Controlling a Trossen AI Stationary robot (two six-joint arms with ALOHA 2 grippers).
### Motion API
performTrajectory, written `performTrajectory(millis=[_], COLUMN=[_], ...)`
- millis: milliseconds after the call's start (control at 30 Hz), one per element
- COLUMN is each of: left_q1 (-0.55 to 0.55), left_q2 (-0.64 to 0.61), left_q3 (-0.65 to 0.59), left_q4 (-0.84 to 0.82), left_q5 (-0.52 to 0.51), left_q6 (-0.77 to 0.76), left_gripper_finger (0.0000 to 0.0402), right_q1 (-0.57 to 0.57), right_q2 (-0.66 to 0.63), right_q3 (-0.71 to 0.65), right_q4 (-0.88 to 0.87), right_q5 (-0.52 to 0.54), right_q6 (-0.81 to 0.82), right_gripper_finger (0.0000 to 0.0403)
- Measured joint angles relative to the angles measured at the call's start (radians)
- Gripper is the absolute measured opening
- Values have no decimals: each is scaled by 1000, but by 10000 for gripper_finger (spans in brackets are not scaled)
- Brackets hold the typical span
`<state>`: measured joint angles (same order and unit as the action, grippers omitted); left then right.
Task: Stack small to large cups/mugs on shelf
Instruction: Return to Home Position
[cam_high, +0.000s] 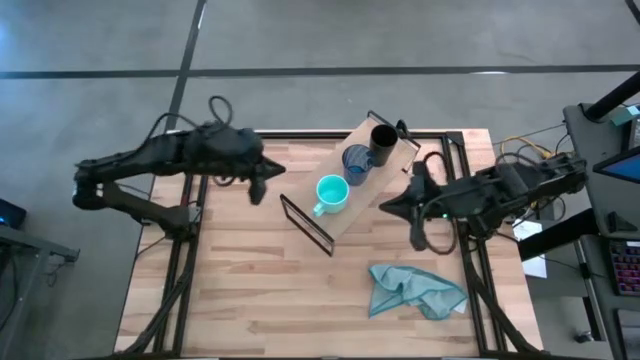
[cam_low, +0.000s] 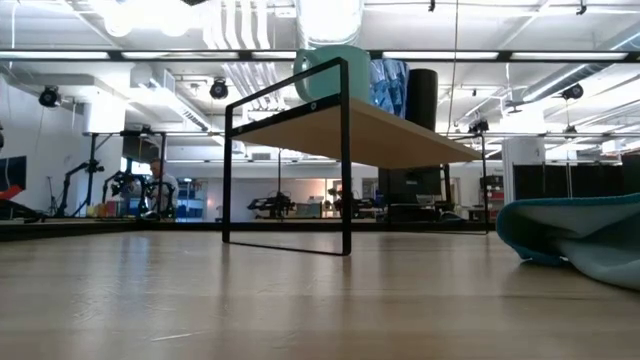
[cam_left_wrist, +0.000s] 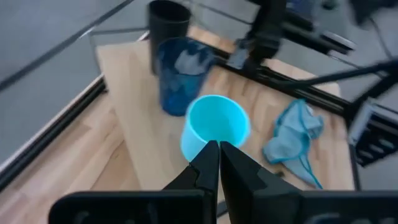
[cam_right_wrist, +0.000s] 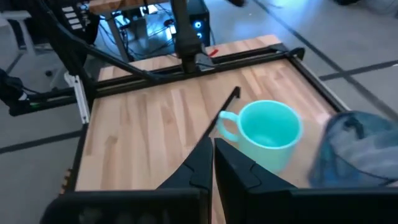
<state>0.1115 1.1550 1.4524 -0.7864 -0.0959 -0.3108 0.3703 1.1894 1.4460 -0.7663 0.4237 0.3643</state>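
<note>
The shelf (cam_high: 345, 216) is a light-wood plank with black wire ends, lying aslant on the table; the low view shows it from below (cam_low: 400, 135). Three cups stand in a row on it. The teal mug (cam_high: 332, 193) is at its near end, the dark-blue tumbler (cam_high: 357, 161) is in the middle, and the black cup (cam_high: 383, 140) is at the far end. My left gripper (cam_high: 280, 171) is shut and empty, left of the mug (cam_left_wrist: 214, 127). My right gripper (cam_high: 385, 207) is shut and empty, right of the mug (cam_right_wrist: 268, 134).
A teal cloth (cam_high: 415, 290) lies crumpled on the table near the right front and also shows in the low view (cam_low: 580, 240). The table's black frame rails (cam_high: 470, 160) run along its edges. Bare tabletop (cam_high: 250, 280) lies in front of the shelf.
</note>
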Motion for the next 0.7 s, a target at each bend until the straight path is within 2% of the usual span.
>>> performTrajectory(millis=[267, 367, 433, 567, 700], left_q1=[-100, -121, -127, -135, -135], left_q2=[-128, -168, -189, -224, -253], left_q3=[-127, -177, -200, -228, -231], left_q4=[143, 189, 225, 247, 249], left_q5=[0, -1, -9, -13, -12], left_q6=[64, 82, 82, 82, 91], left_gripper_finger=[0, 0, 0, 0, 0], right_q1=[18, 14, 7, -25, -90], right_q2=[-55, -64, -71, -107, -171], right_q3=[-31, -78, -128, -239, -342], right_q4=[-1, 80, 183, 368, 454], right_q5=[99, 112, 101, 13, -3], right_q6=[-89, -150, -203, -300, -305], right_gripper_finger=[8, 8, 8, 8, 8])
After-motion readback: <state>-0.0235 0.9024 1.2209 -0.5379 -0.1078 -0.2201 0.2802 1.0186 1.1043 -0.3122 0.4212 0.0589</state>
